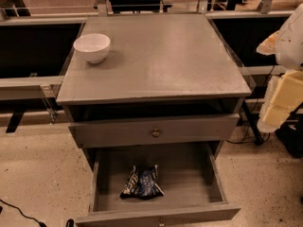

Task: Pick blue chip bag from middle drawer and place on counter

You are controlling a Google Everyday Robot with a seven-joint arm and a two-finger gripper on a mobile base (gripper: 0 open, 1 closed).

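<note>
The blue chip bag (pixel 141 183) lies crumpled on the flat grey bottom of the middle drawer (pixel 184 174), a little left of centre and near the front wall. The drawer is pulled wide open. The counter (pixel 161 60) is the grey top of the cabinet above it. My gripper (pixel 280 103) hangs at the right edge of the view, beside the cabinet's right side and higher than the counter's front edge. It is well apart from the bag and holds nothing that I can see.
A white bowl (pixel 92 47) stands near the counter's left edge. The drawer above (pixel 154 129) is pulled out slightly and overhangs the back of the middle drawer. Cables lie on the speckled floor (pixel 38 174) to the right of the cabinet. A rail runs behind the cabinet.
</note>
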